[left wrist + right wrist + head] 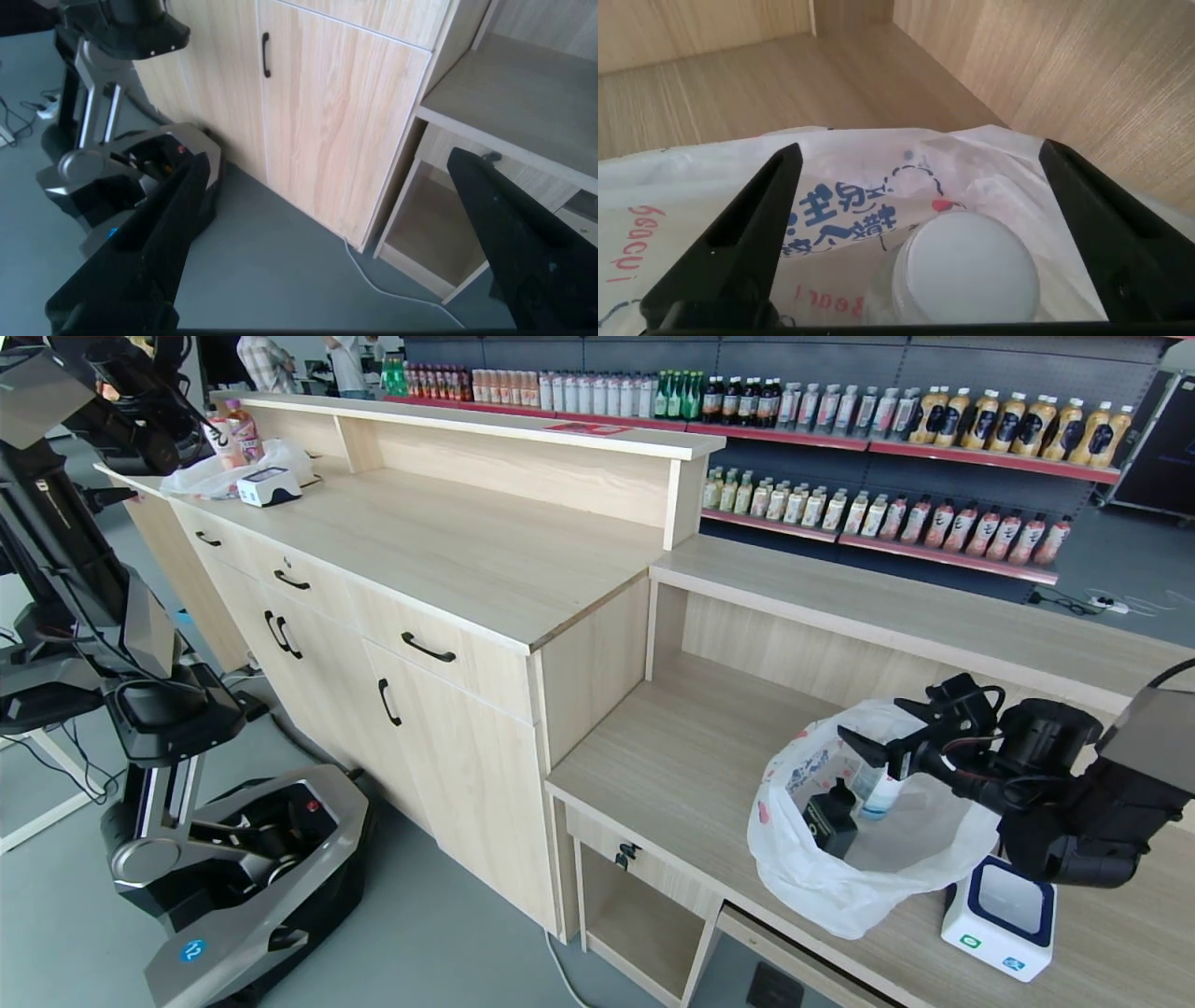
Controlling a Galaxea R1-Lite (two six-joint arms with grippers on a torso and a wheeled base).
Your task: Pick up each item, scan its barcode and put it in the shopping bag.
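- The right claw (920, 154) hangs just above the mouth of the bag (701, 196), its fingers spread wide and gripping nothing.
- A white-capped bottle (966, 271) stands in the bag right under that claw, between the fingers but apart from both. This looks like the drop-off point, so the item is probably already released.
- In the head view the bag (868, 887) sits on the lower counter (672, 756) with its rim rolled open, which probably makes it easier to lower items straight in.
- A dark bottle (831, 821) stands in the bag too, just beside the white-capped one (879, 795).
- The scanner (1001, 915) rests on the same counter, touching or nearly touching the bag. Placed so, an item likely needs only a short carry from scan to bag.
- The left claw (329, 161) is also wide open and empty. It points nearly level, with the floor and cabinet doors (327, 103) in its camera's view, well apart from the bag, so it seems parked out of the way.
- Next, the right claw likely has to lift clear without snagging the thin plastic.
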